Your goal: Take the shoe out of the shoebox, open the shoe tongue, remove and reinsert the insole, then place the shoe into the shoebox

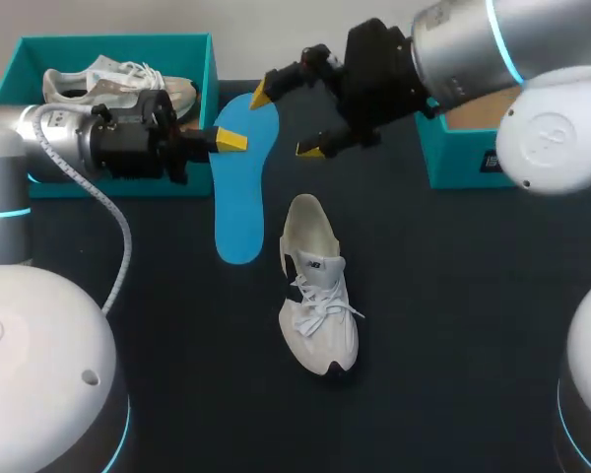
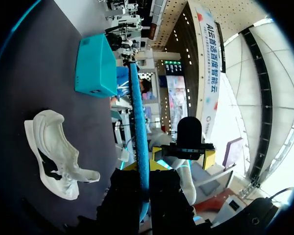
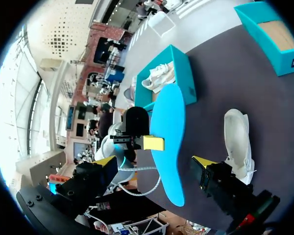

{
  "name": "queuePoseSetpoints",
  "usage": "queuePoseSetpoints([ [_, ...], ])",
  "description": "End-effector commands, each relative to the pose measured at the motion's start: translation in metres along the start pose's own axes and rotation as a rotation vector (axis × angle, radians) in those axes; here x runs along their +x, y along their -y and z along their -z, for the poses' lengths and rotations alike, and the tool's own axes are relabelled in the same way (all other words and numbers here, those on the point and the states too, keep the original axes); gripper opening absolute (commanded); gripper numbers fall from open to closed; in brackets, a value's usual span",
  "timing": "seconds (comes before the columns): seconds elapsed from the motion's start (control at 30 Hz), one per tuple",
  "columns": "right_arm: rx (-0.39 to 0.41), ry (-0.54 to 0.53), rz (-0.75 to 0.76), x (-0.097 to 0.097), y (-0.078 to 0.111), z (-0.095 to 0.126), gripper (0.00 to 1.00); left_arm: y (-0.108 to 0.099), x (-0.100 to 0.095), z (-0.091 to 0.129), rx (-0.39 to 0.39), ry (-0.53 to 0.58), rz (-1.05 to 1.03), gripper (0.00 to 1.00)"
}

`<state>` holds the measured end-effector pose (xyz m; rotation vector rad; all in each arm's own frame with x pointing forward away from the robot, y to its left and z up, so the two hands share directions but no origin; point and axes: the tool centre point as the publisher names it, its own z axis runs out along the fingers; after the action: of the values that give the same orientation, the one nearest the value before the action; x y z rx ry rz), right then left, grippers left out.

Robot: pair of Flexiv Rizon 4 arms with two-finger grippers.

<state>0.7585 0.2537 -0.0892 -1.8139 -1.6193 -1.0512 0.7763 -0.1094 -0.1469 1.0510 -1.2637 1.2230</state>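
Sneakers, white and laced, number two: one white sneaker [image 1: 318, 315] lies on the dark counter [image 1: 453, 325], and a second sneaker [image 1: 118, 84] sits in the teal shoebox [image 1: 202, 69]. One blue foam insole [image 1: 238, 212] is pinched edgewise by the left gripper [image 1: 227, 141], its fingers closed on it. The right gripper [image 1: 286, 122] fingers are spread wide either side of the insole, gripping nothing. One other teal box [image 1: 453, 158] is seen.

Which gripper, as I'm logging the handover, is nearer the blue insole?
Left. The left gripper is shut on the blue insole; the right gripper stands open around it.

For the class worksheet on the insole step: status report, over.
Left gripper shut on blue insole. Right gripper open, close beside it. Shoe on table, clear of both grippers.
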Motion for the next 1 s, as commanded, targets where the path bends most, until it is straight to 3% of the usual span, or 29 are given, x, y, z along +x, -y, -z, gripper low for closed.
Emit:
queuePoseSetpoints([
  [0.03,-0.029,0.502,-0.009,0.007,0.004,-0.001,1.0,-0.002,0.0,0.0,0.001,0.001,-0.001,0.0],
  [0.37,-0.04,0.759,-0.042,0.014,0.004,-0.003,1.0,-0.002,0.0,0.0,0.001,0.001,-0.001,0.0],
  [0.77,-0.04,0.759,-0.042,0.014,0.004,-0.003,1.0,-0.002,0.0,0.0,0.001,0.001,-0.001,0.0],
  [0.83,-0.031,0.85,-0.01,0.02,0.003,-0.011,1.0,-0.002,0.0,0.0,0.001,0.001,-0.001,0.0],
  [1.0,-0.029,0.922,0.068,0.029,0.002,-0.021,1.0,-0.002,0.0,0.0,0.001,0.001,-0.001,0.0],
])
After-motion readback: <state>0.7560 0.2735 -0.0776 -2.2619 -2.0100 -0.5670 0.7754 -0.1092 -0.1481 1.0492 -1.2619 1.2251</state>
